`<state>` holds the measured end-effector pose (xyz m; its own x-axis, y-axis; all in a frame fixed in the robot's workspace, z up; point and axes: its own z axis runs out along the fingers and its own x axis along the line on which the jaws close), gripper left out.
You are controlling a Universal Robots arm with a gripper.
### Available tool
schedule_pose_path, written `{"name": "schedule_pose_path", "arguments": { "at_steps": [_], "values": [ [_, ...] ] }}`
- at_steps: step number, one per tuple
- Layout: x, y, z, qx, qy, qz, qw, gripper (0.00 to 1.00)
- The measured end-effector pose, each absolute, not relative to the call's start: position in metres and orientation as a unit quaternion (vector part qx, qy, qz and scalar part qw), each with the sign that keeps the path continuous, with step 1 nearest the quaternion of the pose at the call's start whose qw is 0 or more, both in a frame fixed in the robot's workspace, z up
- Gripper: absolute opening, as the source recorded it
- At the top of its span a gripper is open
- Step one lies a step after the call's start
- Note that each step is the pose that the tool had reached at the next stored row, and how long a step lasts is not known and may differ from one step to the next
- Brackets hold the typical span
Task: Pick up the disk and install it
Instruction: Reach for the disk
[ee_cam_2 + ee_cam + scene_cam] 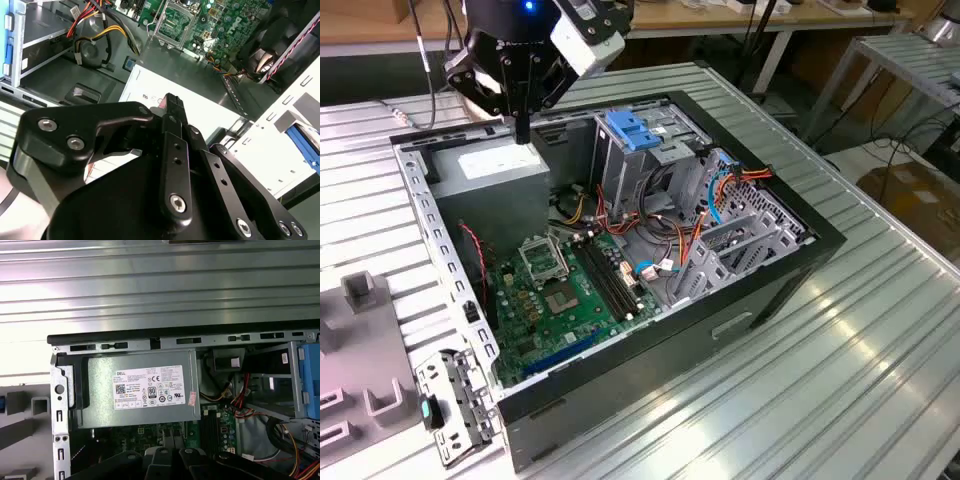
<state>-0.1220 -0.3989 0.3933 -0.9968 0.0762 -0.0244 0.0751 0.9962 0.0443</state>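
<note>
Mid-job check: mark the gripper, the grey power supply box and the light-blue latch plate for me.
gripper [523, 136]: exterior view, at its tip.
grey power supply box [145, 387]: first wrist view, middle of its stickered face.
light-blue latch plate [630, 130]: exterior view, on its upper face.

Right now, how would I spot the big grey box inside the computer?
Find the open computer case on the metal table. The grey box fills the corner below the tool. Only it has a flat top with a white sticker.
</note>
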Motion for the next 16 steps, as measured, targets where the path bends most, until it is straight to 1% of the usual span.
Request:
{"name": "schedule_pose_path", "arguments": {
  "at_steps": [16],
  "values": [
    [-0.1312, -0.3989, 0.3933, 0.038, 0.999, 0.022, 0.013, 0.11]
  ]
}}
